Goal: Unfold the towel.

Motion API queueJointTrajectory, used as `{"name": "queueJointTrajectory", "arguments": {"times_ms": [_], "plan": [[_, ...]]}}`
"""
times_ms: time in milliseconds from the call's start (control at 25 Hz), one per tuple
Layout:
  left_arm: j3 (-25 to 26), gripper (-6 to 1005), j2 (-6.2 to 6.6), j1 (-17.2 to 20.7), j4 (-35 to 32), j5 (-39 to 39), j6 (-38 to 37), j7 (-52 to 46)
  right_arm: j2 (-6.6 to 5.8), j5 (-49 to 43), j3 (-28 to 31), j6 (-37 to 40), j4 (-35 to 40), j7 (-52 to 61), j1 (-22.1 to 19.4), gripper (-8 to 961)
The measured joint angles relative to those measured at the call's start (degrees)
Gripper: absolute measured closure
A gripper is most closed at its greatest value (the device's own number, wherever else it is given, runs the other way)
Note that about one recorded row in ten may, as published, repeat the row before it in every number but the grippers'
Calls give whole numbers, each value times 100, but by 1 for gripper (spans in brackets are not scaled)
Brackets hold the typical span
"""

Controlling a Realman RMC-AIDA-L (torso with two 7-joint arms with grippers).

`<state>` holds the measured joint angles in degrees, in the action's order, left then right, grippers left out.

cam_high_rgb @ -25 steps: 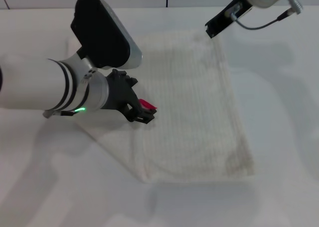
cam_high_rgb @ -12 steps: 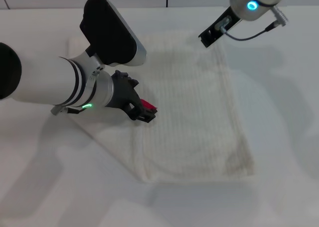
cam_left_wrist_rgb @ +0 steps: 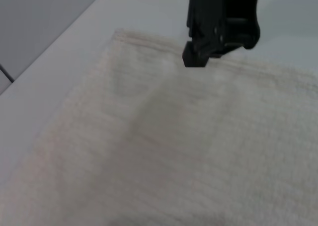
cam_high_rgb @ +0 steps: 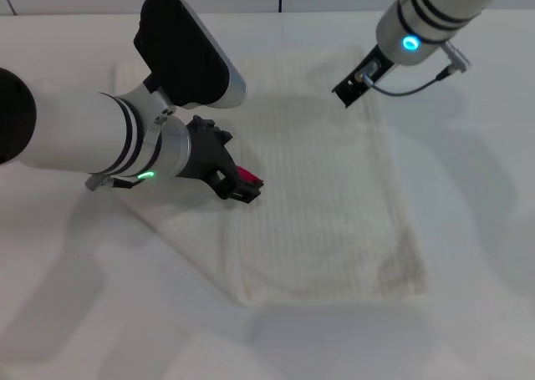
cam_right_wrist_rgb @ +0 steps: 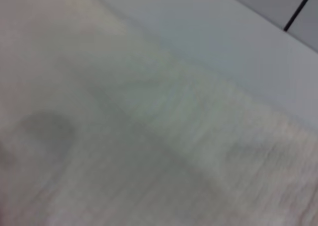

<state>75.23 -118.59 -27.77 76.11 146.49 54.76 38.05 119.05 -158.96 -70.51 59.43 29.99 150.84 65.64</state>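
The right hand is near the towel's far edge, grip unclear; lift outward slowly. Left hand: open, hovering above.

left arm's body hides the towel [cam_high_rgb: 334,196]'s far-left part from me. i can't read the right gripper [cam_high_rgb: 351,86]'s finger gap; right wrist view is just blurred cloth.

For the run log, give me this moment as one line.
left gripper: at red tag | right gripper: above towel's far edge | towel: folded on table
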Motion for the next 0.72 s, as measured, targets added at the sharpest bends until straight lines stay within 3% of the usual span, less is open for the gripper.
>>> {"name": "queueJointTrajectory", "arguments": {"times_ms": [720], "plan": [[-43, 151, 2, 23, -9, 2, 0, 0, 23, 32, -77, -495, -539, -10, -23, 953]]}}
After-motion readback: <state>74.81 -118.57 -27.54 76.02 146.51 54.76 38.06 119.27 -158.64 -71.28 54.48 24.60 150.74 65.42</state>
